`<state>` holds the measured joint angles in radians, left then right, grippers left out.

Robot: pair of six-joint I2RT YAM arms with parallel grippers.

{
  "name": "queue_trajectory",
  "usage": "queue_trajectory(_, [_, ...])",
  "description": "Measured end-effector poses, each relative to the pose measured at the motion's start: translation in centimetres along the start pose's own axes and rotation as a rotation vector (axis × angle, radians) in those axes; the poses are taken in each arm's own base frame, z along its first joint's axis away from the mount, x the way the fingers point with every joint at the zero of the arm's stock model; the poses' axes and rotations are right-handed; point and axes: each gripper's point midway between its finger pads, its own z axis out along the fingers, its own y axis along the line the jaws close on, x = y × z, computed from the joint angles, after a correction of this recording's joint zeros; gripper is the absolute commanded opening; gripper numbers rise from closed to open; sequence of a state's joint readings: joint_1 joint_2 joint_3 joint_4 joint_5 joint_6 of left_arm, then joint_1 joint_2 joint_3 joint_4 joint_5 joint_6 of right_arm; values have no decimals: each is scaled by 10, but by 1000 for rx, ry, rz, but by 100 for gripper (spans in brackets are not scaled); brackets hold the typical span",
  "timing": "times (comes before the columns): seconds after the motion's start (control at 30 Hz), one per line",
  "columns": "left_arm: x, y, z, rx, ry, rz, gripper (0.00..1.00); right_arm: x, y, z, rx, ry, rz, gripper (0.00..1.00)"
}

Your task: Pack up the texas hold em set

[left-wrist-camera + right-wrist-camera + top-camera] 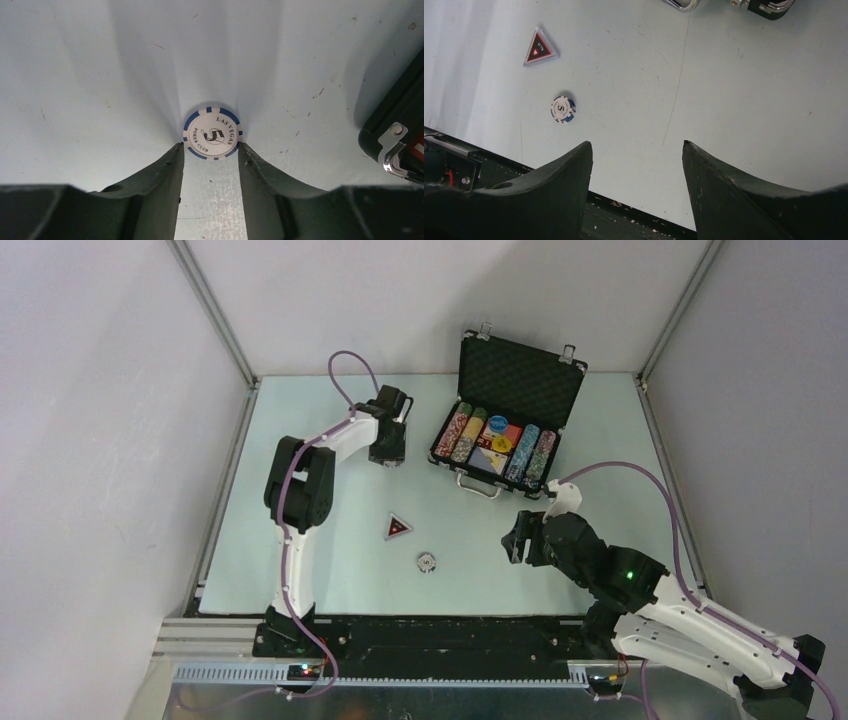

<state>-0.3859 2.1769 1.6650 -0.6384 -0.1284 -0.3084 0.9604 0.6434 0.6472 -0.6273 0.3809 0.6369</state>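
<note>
Far across the pale table (pixel 350 580), the open black briefcase (pixel 520 380) holds rows of chips with yellow and blue discs. The left gripper (pixel 388 458) hangs just beside its left end, and a dark triangular piece (pixel 398 527) and a loose chip (pixel 426 562) lie nearer the bases. From the left wrist, the fingertips (pixel 172 160) touch either side of a blue-and-white Las Vegas chip (pixel 212 133) lying flat; whether they pinch it, I cannot tell. From the right wrist, the right gripper (pixel 636 150) is spread wide, holding nothing.
</note>
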Motion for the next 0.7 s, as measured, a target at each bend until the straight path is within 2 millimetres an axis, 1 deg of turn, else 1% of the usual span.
queue_trajectory(0.23, [0,-1,0,1,1,5,42,0,0,0,1,0,0,70])
queue_trajectory(0.57, [1,-2,0,-1,0,9,40,0,-1,0,6,0,-2,70])
queue_trajectory(0.6, [1,-2,0,-3,-1,10,41,0,-1,0,6,1,-2,70])
queue_trajectory(0.63, [1,-3,0,-4,-2,11,49,0,-1,0,5,1,-2,70])
queue_trajectory(0.67, [1,-3,0,-6,-3,12,54,0,-1,0,5,1,-2,71])
queue_trajectory(0.7, [1,-2,0,-10,-4,12,63,0,-1,0,5,0,-2,70])
